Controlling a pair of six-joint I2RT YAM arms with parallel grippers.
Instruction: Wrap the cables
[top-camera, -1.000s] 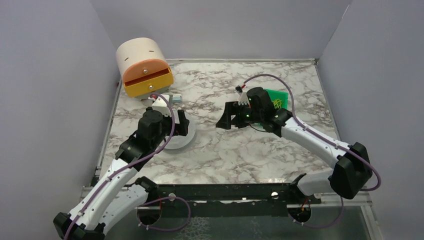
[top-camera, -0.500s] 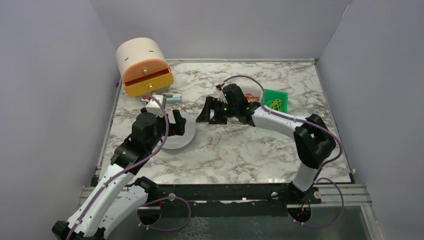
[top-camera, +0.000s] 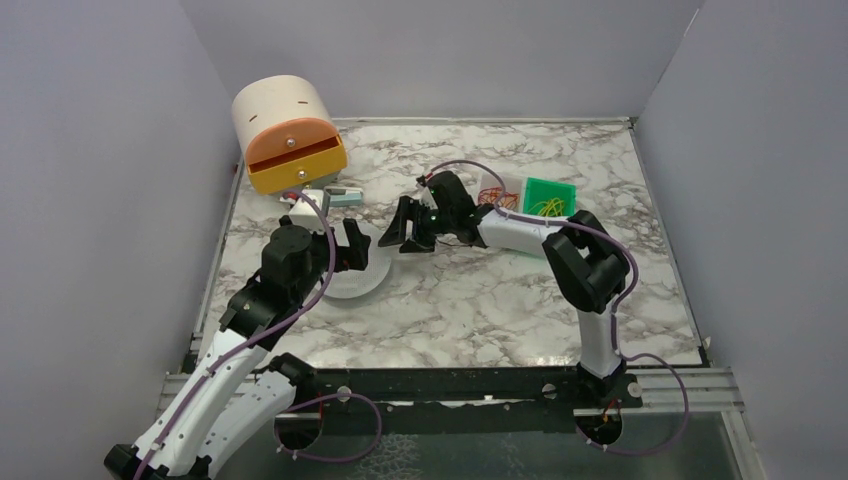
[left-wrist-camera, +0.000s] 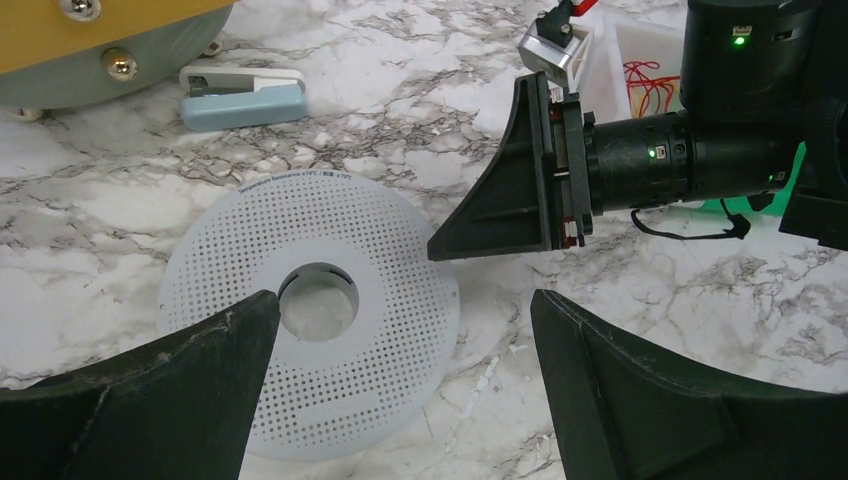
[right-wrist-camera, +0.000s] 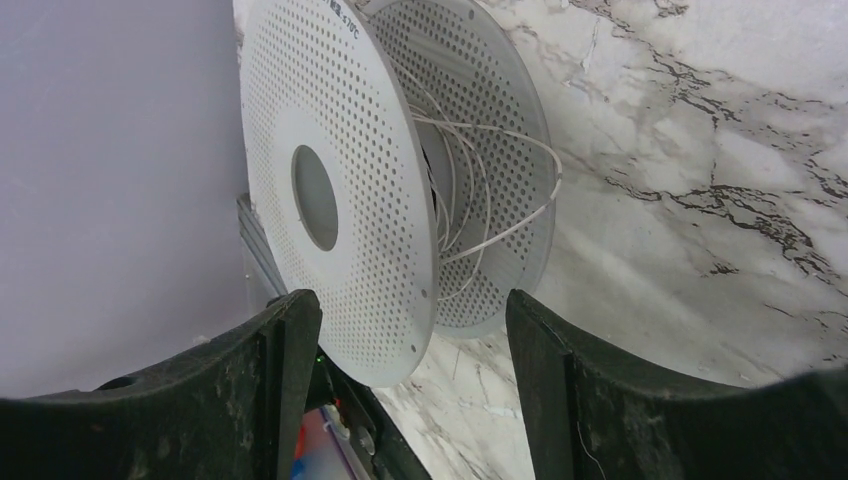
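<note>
The pale grey perforated spool (top-camera: 352, 282) lies flat on the marble table; it also shows in the left wrist view (left-wrist-camera: 380, 330). In the right wrist view the spool (right-wrist-camera: 340, 180) carries a few loose turns of pale thin strand (right-wrist-camera: 480, 190). The red-orange cables (top-camera: 497, 196) lie in a white tray behind the right arm, also seen in the left wrist view (left-wrist-camera: 648, 85). My left gripper (top-camera: 352, 250) is open above the spool's right side (left-wrist-camera: 400, 385). My right gripper (top-camera: 398, 238) is open and empty (right-wrist-camera: 410, 370), pointing at the spool's edge from the right.
A green tray (top-camera: 551, 197) with yellow-green wires sits right of the white tray. A cream and orange container (top-camera: 288, 135) stands at the back left. A small blue-grey stapler (left-wrist-camera: 243, 97) lies in front of it. Grey walls close in the table.
My right arm has swung left from over the trays toward the spool, uncovering both trays. My left gripper has stayed almost still over the spool. Both stay open.
</note>
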